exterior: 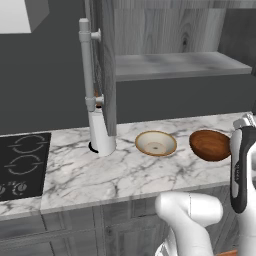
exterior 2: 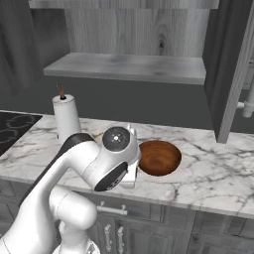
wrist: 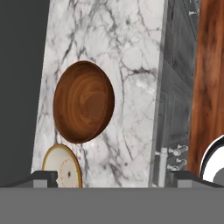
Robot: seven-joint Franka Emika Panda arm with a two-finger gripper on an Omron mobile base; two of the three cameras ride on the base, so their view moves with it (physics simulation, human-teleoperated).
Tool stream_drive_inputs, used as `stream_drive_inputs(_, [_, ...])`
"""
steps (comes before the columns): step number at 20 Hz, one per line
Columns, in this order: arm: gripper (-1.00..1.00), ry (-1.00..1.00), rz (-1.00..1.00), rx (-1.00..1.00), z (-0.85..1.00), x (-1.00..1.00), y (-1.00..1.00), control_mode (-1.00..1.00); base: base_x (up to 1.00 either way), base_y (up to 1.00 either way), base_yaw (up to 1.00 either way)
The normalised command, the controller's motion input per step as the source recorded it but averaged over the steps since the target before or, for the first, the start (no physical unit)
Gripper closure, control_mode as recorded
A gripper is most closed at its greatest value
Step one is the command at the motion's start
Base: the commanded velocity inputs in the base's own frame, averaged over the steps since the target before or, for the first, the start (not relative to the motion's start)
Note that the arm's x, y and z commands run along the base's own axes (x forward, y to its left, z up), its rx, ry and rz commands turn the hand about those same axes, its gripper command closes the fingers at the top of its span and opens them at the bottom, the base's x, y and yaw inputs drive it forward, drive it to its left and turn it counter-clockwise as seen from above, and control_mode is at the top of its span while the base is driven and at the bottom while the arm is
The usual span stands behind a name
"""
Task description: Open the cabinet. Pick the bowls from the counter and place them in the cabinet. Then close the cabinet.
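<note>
1. The cabinet (exterior: 175, 45) hangs above the counter (exterior: 120, 170) with both doors swung open; its grey shelf (exterior 2: 129, 67) is bare.
2. The left door (exterior: 106, 70) stands edge-on in the left base view, its long silver handle (exterior: 86, 65) facing the camera.
3. The cream bowl (exterior: 156, 143) with the tan rim sits upright on the counter, just right of a white paper towel roll (exterior: 101, 132).
4. The reddish-brown bowl (exterior: 210, 145) sits on the counter to the right of the cream one, near it but apart, tilted a little.
5. A black cooktop (exterior: 22, 165) is set into the counter at the far left.
6. The gripper (wrist: 111, 177) hovers above the counter with the brown bowl ahead of it; its two dark fingertips (wrist: 43, 177) stand wide apart, holding nothing.
7. The arm's wrist (exterior 2: 116, 158) sits just left of the brown bowl in the right base view.
</note>
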Motion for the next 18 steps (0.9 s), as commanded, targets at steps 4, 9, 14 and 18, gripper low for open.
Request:
stream_drive_inputs(4, [-1.00,0.00,0.00,0.00,-0.19,0.18,0.00,-1.00,0.00,0.00,0.00])
stream_drive_inputs(9, [-1.00,0.00,0.00,0.00,-0.21,0.22,0.00,-1.00,0.00,0.00,0.00])
stream_drive_inputs(14, [-1.00,0.00,0.00,0.00,-0.16,0.25,0.00,-1.00,0.00,0.00,0.00])
stream_drive_inputs(18, [-1.00,0.00,0.00,0.00,-0.17,0.22,0.00,-1.00,0.00,0.00,0.00])
